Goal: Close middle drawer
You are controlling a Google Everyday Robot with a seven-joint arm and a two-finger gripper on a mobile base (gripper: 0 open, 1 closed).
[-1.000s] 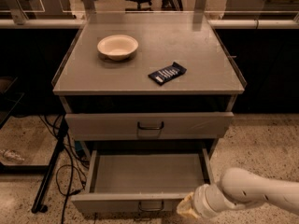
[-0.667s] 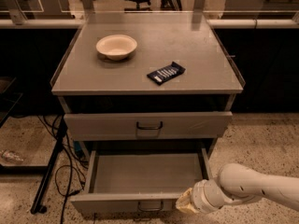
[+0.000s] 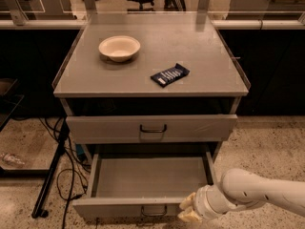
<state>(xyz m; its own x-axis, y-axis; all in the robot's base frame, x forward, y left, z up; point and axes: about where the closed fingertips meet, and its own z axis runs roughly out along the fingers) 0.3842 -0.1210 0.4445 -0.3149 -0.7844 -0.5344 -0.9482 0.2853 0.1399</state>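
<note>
The middle drawer [image 3: 128, 206] is pulled out at the bottom of the grey cabinet. It has a shallow plain front panel, a small dark loop handle [image 3: 153, 211] and a bare grey tray [image 3: 150, 175]. My gripper [image 3: 188, 208], pale and on a white arm [image 3: 257, 197], is at the right end of the drawer's front panel, touching or almost touching it. The taller-fronted drawer [image 3: 151, 128] above sits nearly closed.
A cream bowl [image 3: 119, 47] and a dark blue snack bar [image 3: 170, 75] lie on the cabinet top [image 3: 205, 51]. Black cables and a stand leg [image 3: 52, 175] run over the speckled floor to the left. Dark cabinets stand behind on both sides.
My gripper has shifted slightly left along the drawer's front panel. The drawer is still as far out as before.
</note>
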